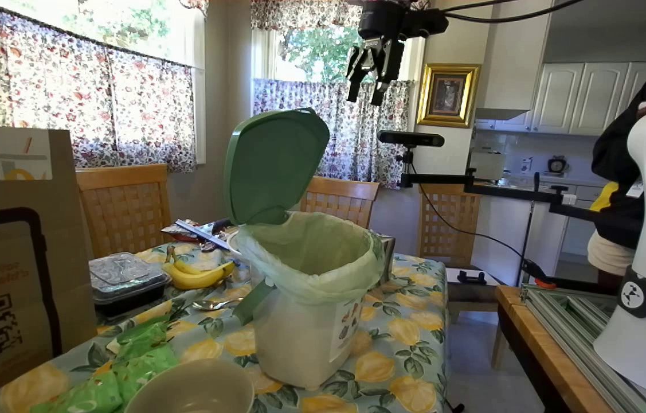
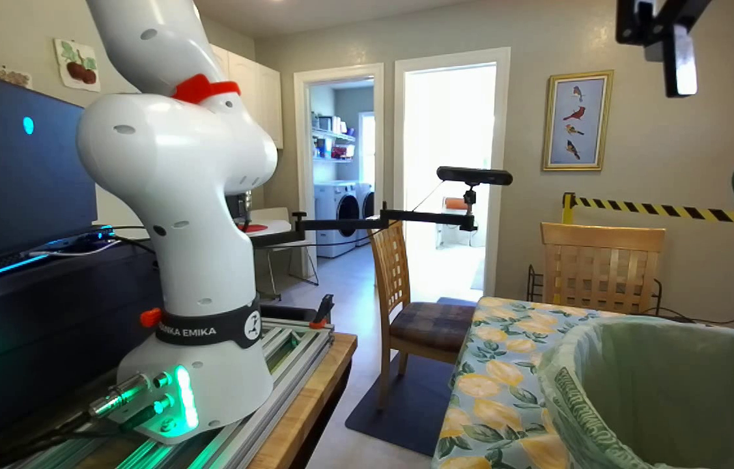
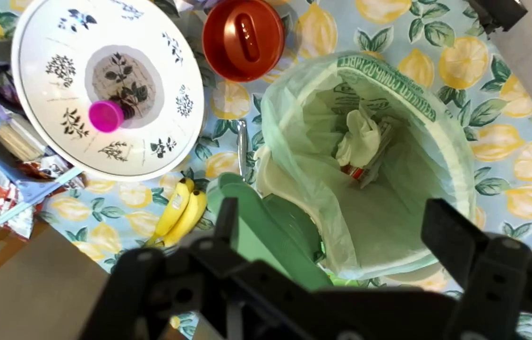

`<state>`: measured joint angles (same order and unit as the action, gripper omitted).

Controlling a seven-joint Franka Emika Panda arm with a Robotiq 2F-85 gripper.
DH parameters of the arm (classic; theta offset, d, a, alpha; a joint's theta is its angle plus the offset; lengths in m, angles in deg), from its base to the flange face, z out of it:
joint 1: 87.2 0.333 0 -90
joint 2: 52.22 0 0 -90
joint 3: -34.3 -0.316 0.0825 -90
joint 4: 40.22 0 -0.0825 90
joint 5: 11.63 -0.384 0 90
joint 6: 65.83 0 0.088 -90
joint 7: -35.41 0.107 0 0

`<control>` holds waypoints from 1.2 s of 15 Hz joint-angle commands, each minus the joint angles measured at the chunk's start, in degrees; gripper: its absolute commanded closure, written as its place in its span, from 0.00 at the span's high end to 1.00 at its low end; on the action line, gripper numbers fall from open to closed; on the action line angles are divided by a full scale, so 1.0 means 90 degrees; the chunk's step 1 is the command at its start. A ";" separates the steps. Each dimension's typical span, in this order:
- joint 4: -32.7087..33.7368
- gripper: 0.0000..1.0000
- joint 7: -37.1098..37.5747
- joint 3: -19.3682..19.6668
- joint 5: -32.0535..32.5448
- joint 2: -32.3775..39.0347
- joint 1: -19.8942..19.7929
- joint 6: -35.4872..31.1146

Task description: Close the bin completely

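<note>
Nearest in an exterior view, a pale bowl (image 1: 191, 390) and green packets (image 1: 142, 355) lie on the table (image 1: 414, 358). Just behind the bowl stands the bin (image 1: 294, 338), green lid (image 1: 277, 160) raised, liner (image 1: 323, 281) draped over its rim. Higher hangs the hand (image 1: 366, 98), fingers (image 1: 379, 94) apart. Farther back lie a spoon (image 1: 208, 304), bananas (image 1: 196, 278), a clear-lidded container (image 1: 128, 287); beyond, wooden chairs (image 1: 122, 195).
</note>
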<state>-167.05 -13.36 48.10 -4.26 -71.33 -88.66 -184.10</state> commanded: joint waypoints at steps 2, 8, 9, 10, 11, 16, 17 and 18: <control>-0.0167 1.00 -0.1341 0.0078 -0.0031 0.0041 0.0038 -0.0732; -0.0506 1.00 -0.3490 0.0303 -0.0754 0.0294 0.0216 -0.1590; -0.0537 1.00 -0.3895 0.0332 -0.0950 0.0358 0.0242 -0.1627; -0.0532 1.00 -0.4303 0.0357 -0.1137 0.0423 0.0260 -0.1615; -0.0527 1.00 -0.4710 0.0371 -0.1314 0.0468 0.0274 -0.1596; -0.0530 1.00 -0.5707 0.0246 -0.1657 0.0604 0.0119 -0.1764; -0.0545 1.00 -0.5765 0.0226 -0.1640 0.0596 0.0100 -0.1840; -0.0551 1.00 -0.5838 0.0219 -0.1639 0.0595 0.0091 -0.1875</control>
<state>-171.69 -60.73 50.31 -17.16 -66.34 -87.21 -198.97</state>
